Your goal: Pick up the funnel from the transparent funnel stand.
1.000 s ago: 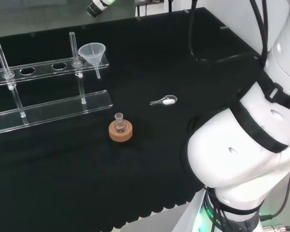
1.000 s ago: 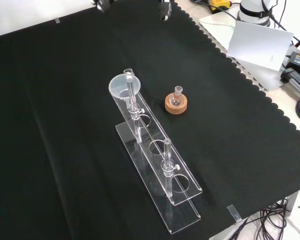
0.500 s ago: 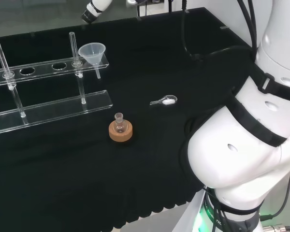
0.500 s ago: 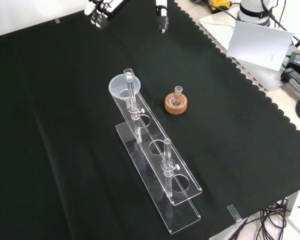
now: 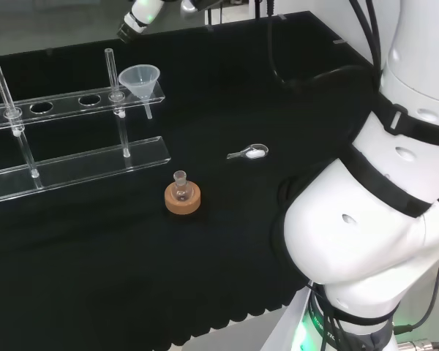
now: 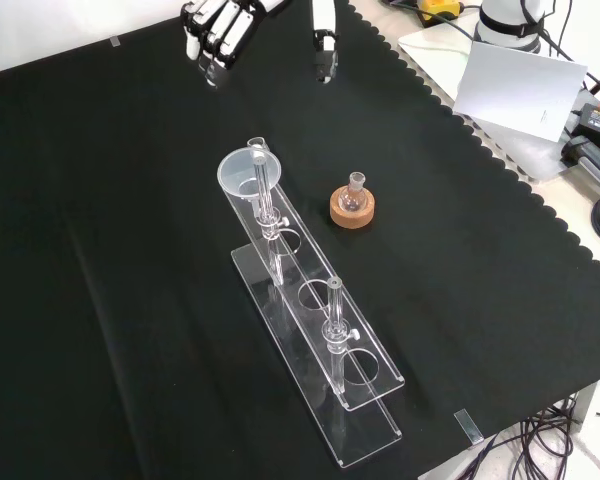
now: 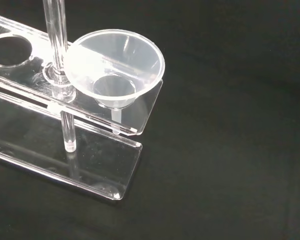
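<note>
Nothing lifted yet: the funnel sits in the end hole of the clear stand. My robot hand hangs well apart from it, fingers relaxed and holding nothing. Reach and grasp remain.

Robot hand above the cloth, front view.
Fingers and thumb hang down, nearly straight and spread apart, holding nothing; white arm links stand at the head view's right.

The head view looks from behind the arm over the bench. The front view faces back, looking down. Both share the funnel stand, which the wrist view sees close up.
</note>
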Available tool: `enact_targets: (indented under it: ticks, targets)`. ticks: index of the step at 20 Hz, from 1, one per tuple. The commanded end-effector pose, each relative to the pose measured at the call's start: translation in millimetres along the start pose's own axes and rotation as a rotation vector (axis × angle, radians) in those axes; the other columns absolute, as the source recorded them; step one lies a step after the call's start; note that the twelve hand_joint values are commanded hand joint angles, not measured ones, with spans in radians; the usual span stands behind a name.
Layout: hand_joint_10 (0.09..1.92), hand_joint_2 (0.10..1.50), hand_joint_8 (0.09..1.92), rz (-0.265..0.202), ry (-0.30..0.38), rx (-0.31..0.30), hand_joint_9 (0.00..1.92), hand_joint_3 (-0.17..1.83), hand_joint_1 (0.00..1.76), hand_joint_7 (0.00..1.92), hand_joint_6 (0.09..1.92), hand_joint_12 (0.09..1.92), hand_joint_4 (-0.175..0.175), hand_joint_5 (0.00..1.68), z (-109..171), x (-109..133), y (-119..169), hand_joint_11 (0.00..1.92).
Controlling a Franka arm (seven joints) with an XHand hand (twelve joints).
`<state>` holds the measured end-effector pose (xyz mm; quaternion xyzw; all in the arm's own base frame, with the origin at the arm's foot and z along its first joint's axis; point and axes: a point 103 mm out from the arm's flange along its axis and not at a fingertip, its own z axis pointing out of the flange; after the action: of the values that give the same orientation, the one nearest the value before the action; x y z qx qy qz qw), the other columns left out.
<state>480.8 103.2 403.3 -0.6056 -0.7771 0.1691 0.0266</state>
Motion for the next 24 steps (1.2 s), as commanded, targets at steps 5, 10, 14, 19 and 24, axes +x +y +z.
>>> enact_targets:
  ticks: [5, 10, 14, 19, 24]
  targets:
    - [0.83, 0.69, 0.54, -0.023, -0.091, 0.106, 0.12, 0.02, 0.73, 0.39, 0.09, 1.26, -0.010, 0.31, 12.4, 10.5, 20.7, 0.00]
    - [0.82, 0.67, 0.54, -0.035, -0.108, 0.131, 0.09, 0.01, 0.73, 0.33, 0.09, 1.24, -0.032, 0.20, 15.4, 14.9, 26.6, 0.00]
    - [0.83, 0.66, 0.56, -0.041, -0.123, 0.149, 0.02, 0.00, 0.70, 0.22, 0.09, 1.13, -0.047, 0.10, 17.4, 16.7, 30.6, 0.00]
    - [0.84, 0.66, 0.58, -0.032, -0.127, 0.181, 0.01, 0.00, 0.69, 0.22, 0.09, 1.10, -0.054, 0.11, 21.6, 14.0, 38.0, 0.00]
    - [0.84, 0.67, 0.59, -0.020, -0.134, 0.204, 0.06, 0.01, 0.69, 0.33, 0.09, 1.07, -0.042, 0.26, 26.1, 10.9, 43.2, 0.00]
